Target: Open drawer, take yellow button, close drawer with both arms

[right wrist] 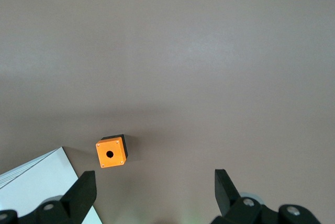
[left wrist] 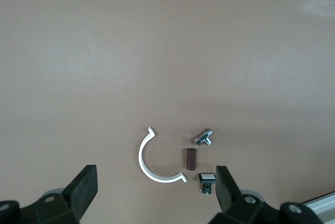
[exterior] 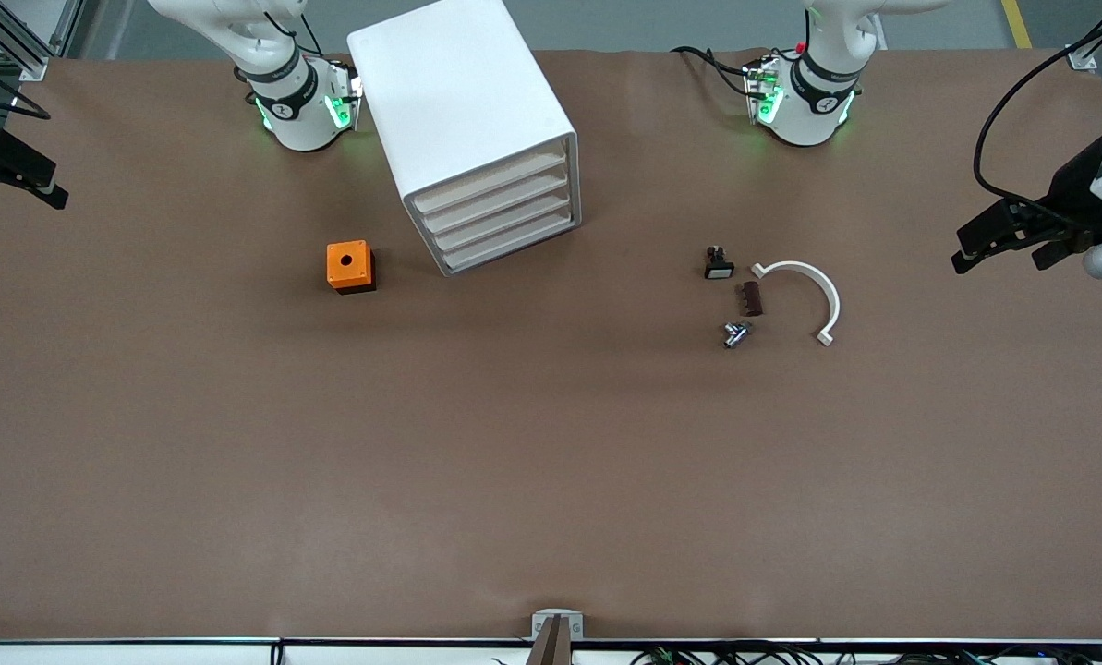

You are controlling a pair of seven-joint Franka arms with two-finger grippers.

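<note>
A big white cabinet (exterior: 458,92) stands near the right arm's base, its front turned toward the front camera. Its uppermost drawer (exterior: 490,180) is shut, like the three below it. The button is in view. My left gripper (exterior: 1001,257) hangs open over the left arm's end of the table, and the left wrist view shows it (left wrist: 155,176) above a group of small parts with nothing between its fingers. Over the right arm's end of the table, my right gripper (exterior: 13,189) is open and empty too (right wrist: 154,179). A corner of the cabinet (right wrist: 31,177) shows beside it.
An orange cube with a black hole (exterior: 349,265) (right wrist: 111,151) sits beside the cabinet. Toward the left arm's end lie a small black part with a white face (exterior: 718,266) (left wrist: 207,177), a brown block (exterior: 752,298), a metal fitting (exterior: 735,332) and a white curved strip (exterior: 814,286).
</note>
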